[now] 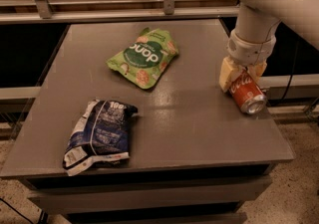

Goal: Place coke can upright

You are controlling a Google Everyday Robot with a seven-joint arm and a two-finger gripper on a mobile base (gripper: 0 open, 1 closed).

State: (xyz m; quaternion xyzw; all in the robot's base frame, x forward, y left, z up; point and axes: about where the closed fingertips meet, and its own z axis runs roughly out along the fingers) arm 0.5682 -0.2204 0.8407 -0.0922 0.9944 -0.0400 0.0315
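The coke can (247,96) is red with white script and a silver end. It lies on its side near the right edge of the grey table (189,128), its silver end pointing to the front right. My gripper (242,72) comes down from the white arm (259,14) onto the can's far end. Its pale fingers (227,74) sit on either side of the can, closing on it. The can still rests on the table.
A green snack bag (144,57) lies at the table's back middle. A dark blue snack bag (99,134) lies at the front left. A metal rail (124,16) runs behind the table. The table's right edge is just past the can.
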